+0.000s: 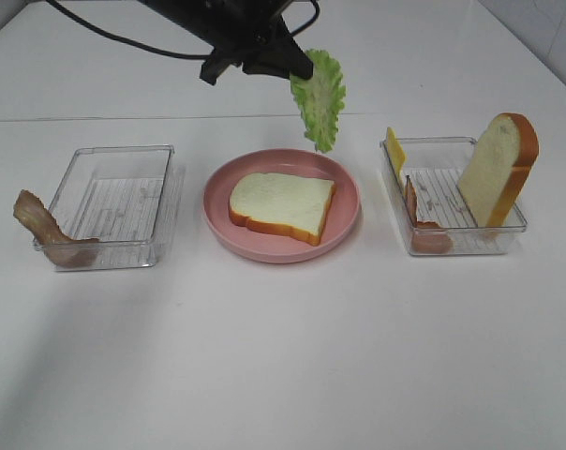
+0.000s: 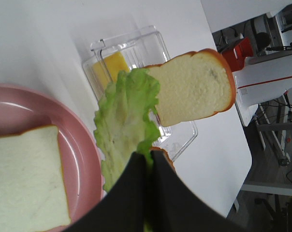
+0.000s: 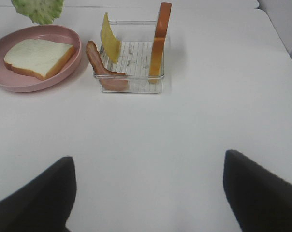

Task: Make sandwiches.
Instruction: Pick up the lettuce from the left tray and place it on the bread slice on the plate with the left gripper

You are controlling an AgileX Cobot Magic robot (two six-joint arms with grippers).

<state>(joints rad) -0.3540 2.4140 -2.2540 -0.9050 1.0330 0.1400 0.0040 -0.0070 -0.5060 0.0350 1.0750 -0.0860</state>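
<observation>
My left gripper (image 1: 297, 70) is shut on a ruffled green lettuce leaf (image 1: 320, 98) and holds it in the air above the far right edge of the round pink plate (image 1: 344, 217); the leaf also shows in the left wrist view (image 2: 124, 123). One white bread slice (image 1: 281, 206) lies flat on the plate. The right clear tray (image 1: 452, 246) holds an upright bread slice (image 1: 497, 171), a yellow cheese slice (image 1: 394, 150) and a bacon strip (image 1: 424, 230). Another bacon strip (image 1: 44, 230) hangs over the left tray's corner. My right gripper (image 3: 146, 193) is open over bare table, well short of the right tray (image 3: 131, 84).
The left clear tray (image 1: 114, 202) holds only the bacon at its front left corner. A black cable (image 1: 124, 37) hangs from my left arm above the white table (image 1: 283, 356). The table's right edge (image 2: 223, 159) drops off to the room floor.
</observation>
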